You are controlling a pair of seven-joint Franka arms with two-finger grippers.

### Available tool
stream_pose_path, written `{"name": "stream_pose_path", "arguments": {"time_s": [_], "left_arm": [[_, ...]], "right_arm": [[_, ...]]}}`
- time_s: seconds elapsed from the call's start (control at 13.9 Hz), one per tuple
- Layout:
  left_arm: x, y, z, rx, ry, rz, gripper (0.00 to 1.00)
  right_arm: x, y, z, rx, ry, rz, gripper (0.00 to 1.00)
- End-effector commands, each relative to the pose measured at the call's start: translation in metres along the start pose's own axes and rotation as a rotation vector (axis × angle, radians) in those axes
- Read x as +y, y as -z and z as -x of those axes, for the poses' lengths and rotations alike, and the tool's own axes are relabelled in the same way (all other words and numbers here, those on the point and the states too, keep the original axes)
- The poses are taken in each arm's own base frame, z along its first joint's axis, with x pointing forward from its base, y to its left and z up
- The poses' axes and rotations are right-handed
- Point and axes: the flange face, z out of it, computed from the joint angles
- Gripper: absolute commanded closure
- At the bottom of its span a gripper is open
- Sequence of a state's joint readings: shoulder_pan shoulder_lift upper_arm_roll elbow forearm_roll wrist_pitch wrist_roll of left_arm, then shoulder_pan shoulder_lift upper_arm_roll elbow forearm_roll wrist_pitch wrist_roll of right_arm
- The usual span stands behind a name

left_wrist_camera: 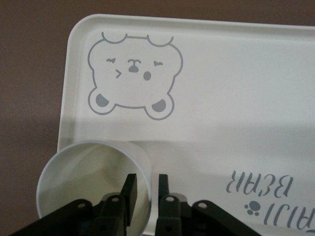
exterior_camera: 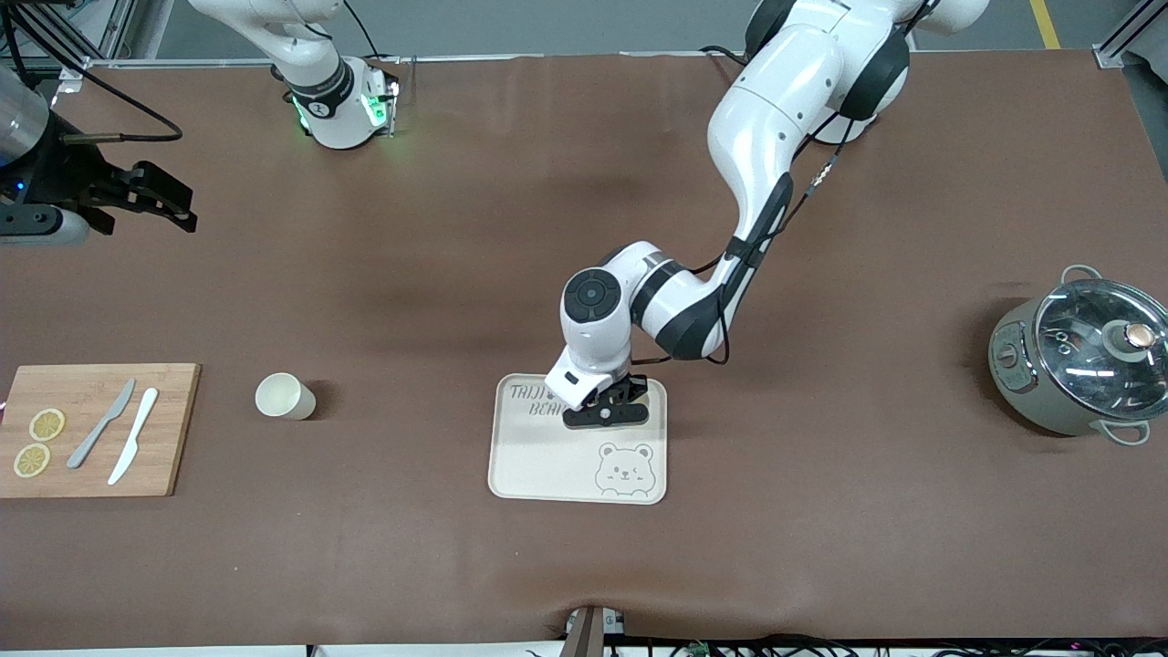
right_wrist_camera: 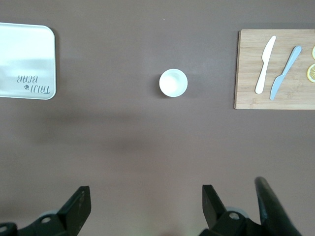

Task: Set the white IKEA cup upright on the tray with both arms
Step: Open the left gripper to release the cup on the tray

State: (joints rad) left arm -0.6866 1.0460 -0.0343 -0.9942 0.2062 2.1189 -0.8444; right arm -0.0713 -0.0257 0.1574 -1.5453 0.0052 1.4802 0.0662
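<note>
While the front view hides whatever sits under the left arm's wrist, the left wrist view looks straight down into a white cup (left_wrist_camera: 88,177) standing mouth up on the tray (exterior_camera: 547,465), close to the tray's edge and just beside the winking bear drawing (left_wrist_camera: 132,73). The left gripper (exterior_camera: 607,409) hangs low over the tray, its fingers (left_wrist_camera: 129,189) only a little apart, one inside the cup and one outside its wall, with a thin gap showing on each side of the wall, so nothing is clamped. Only the front and right wrist views show a second white cup (exterior_camera: 285,397), upright on the bare table between the tray and the wooden cutting board (exterior_camera: 173,429). On that board lie a grey knife (exterior_camera: 100,424), a white knife (exterior_camera: 133,436) and two lemon slices (exterior_camera: 46,424). The right gripper (exterior_camera: 160,201) waits over the table at the right arm's end, spread wide and empty. A lidded pot (exterior_camera: 1077,365) stands toward the left arm's end of the table.
</note>
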Motion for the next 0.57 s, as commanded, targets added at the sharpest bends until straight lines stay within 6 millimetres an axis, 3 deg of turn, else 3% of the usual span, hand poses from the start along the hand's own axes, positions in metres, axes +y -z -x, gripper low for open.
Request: {"name": "stream_pose_path", "arguments": {"time_s": [0.0, 0.29, 0.5], "left_arm": [[0.0031, 0.0001, -0.0007, -0.008, -0.003, 0.003, 0.57], [0.0028, -0.0011, -0.0006, -0.007, -0.003, 0.000, 0.57], [0.0030, 0.0002, -0.0010, -0.005, -0.004, 0.002, 0.47]], "right_arm": [[-0.0009, 0.0008, -0.0011, 0.002, 0.000, 0.018, 0.00], [-0.0001, 0.0016, -0.0007, 0.004, -0.002, 0.018, 0.00], [-0.0001, 0.0008, -0.0012, 0.002, -0.002, 0.018, 0.00]]}}
